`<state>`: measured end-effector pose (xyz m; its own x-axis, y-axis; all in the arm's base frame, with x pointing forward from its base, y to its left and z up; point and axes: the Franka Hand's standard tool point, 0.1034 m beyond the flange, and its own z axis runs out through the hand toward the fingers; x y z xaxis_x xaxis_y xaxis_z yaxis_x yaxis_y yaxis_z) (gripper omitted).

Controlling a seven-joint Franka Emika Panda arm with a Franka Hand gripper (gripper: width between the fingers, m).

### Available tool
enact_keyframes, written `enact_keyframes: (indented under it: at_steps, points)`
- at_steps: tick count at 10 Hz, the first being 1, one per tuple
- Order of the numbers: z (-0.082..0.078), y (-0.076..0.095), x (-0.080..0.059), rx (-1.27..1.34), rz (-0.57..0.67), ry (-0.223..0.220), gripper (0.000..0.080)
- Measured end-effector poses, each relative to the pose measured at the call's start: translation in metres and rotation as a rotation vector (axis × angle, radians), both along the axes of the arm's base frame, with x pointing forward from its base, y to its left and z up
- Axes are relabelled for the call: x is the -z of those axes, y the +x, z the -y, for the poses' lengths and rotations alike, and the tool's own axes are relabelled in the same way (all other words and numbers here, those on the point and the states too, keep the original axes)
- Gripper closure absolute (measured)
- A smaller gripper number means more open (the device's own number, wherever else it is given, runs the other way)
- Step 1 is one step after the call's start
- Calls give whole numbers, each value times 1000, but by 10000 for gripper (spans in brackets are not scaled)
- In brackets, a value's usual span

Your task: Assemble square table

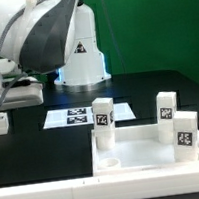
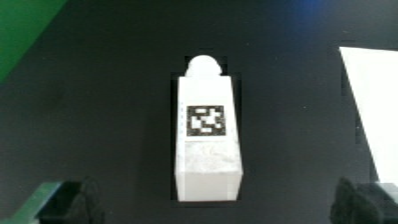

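Gripper [image 2: 214, 203]: open wide and holding nothing, hanging over the black table [image 2: 98, 110] with its camera looking down at a slant.
Fingertips [image 2: 63, 200]: two dark pads, one on each side, well apart from each other and touching nothing.
Loose leg [image 2: 210, 130]: a short white peg of the square table. It lies flat on the black table directly below the gripper, centred in the gap between the fingertips and clear of both. Its black-and-white tag faces up, its rounded tip points away from the fingers, and its square end is the nearer one. In the exterior view a tagged leg [image 1: 0, 122] lies just below and beside the arm's hand [image 1: 21, 94]; it is probably the same peg.
White patch [image 2: 374, 90]: a flat white surface to one side of the loose leg and apart from it. The wrist view does not show what it is.
Marker board [image 1: 74, 116]: flat on the table, farther from the gripper, between it and the table top.
Table top [image 1: 145, 154]: a white square tray with a raised rim, well away from the gripper, beyond the marker board.
Standing legs: three tagged pegs stand upright on the table top. One [image 1: 101, 122] is on the corner nearest the gripper, and two [image 1: 166, 107] [image 1: 184, 129] are on the side farthest from it.
Border wall [image 1: 58, 188]: a long white strip along the table edge, touching the table top's front.
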<state>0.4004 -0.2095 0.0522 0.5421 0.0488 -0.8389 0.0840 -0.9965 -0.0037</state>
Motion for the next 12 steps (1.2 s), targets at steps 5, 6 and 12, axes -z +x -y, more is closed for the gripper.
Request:
enact_keyframes:
  at_steps: [5,6,12]
  points:
    - [-4,-37,33,7,-3,-18,150]
    - [-3,-37,33,7,-2,-19,150]
    - [-3,-46,42,28,-26,-52,373]
